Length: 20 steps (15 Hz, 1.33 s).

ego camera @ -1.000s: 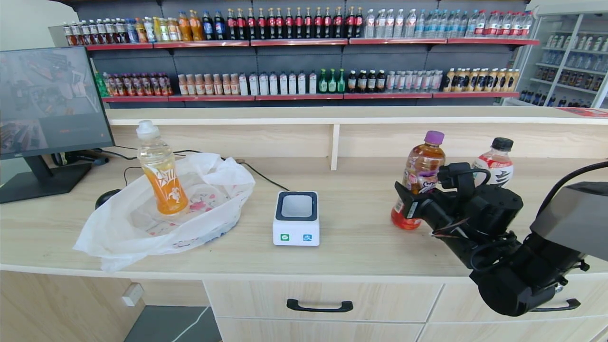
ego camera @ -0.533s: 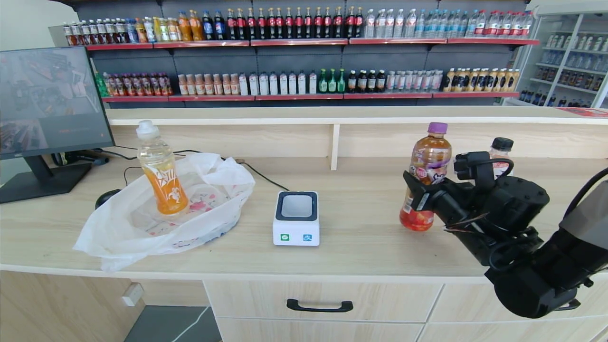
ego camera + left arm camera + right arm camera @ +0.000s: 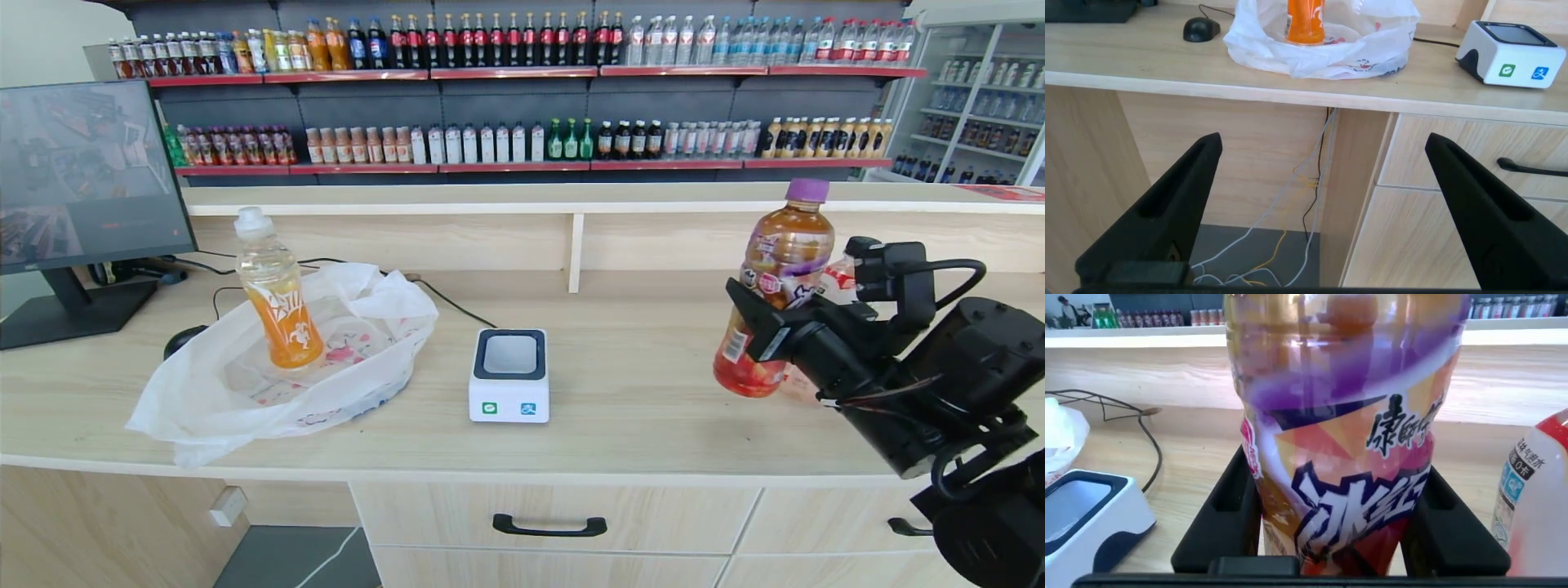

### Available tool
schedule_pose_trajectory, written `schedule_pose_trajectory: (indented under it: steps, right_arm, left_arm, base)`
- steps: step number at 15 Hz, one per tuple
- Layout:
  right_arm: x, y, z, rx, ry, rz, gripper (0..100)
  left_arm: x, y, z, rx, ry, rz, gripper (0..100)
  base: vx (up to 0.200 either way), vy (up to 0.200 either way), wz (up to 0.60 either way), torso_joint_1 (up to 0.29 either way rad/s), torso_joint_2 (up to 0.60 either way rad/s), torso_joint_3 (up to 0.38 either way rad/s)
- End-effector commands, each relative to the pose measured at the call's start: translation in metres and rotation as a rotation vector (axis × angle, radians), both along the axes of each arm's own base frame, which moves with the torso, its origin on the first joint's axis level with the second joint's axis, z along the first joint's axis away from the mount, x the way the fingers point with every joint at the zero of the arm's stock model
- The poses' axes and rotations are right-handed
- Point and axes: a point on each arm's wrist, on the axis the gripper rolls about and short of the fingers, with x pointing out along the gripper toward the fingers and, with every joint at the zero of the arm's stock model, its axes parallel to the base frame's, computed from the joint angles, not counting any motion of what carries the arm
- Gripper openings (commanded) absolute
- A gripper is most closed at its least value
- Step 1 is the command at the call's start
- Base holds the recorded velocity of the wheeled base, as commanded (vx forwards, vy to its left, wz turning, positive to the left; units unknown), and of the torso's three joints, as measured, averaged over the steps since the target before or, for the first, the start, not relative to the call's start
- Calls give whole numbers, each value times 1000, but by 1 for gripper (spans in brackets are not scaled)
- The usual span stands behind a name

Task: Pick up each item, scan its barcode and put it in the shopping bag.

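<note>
My right gripper [image 3: 775,327] is shut on a purple-capped tea bottle [image 3: 775,286], held tilted in the air above the right side of the counter; the right wrist view shows the same tea bottle [image 3: 1343,433] between the black fingers [image 3: 1229,506]. Behind it stands a white-labelled bottle [image 3: 837,282], partly hidden, also seen as the white-labelled bottle [image 3: 1535,498]. The white scanner [image 3: 509,374] sits mid-counter. An orange drink bottle [image 3: 273,290] stands in the white shopping bag [image 3: 204,392] on the left. My left gripper [image 3: 1323,220] hangs open below the counter edge, in front of the cabinet.
A monitor [image 3: 82,188] stands at the far left with a mouse [image 3: 181,339] beside the bag. Cables [image 3: 449,302] run across the counter behind the scanner. A raised shelf [image 3: 612,200] borders the back. Drawers with black handles [image 3: 549,525] lie below.
My right gripper has lifted the tea bottle off the counter and carried it up and to the right, tilting it. The white-labelled bottle is now mostly hidden behind it.
</note>
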Motion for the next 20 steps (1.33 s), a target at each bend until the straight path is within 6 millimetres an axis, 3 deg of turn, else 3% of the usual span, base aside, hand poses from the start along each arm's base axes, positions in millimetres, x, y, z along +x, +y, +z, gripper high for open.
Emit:
schedule_pose_trajectory:
  steps: [1,5,12,16,20]
  right_arm:
    - [-17,-1,11,7,-30,15,0]
    - [-28,4,15,-1,-45,47,0]
    - [-66,36,20,-10,-60,221,0]
    - [-103,67,14,44,-10,443,0]
    - [-113,85,18,108,5,612,0]
  left_arm:
    - [0,0,0,1,-1,-1,100]
    - [0,0,0,-1,-1,-1,100]
    - [0,0,0,-1,-1,-1,100]
    - [0,0,0,-1,-1,-1,100]
    - [0,0,0,1,-1,-1,100]
  base:
    - [0,0,0,0,0,0]
    - [0,0,0,0,0,0]
    - [0,0,0,0,0,0]
    - [0,0,0,0,0,0]
    - [0,0,0,0,0,0]
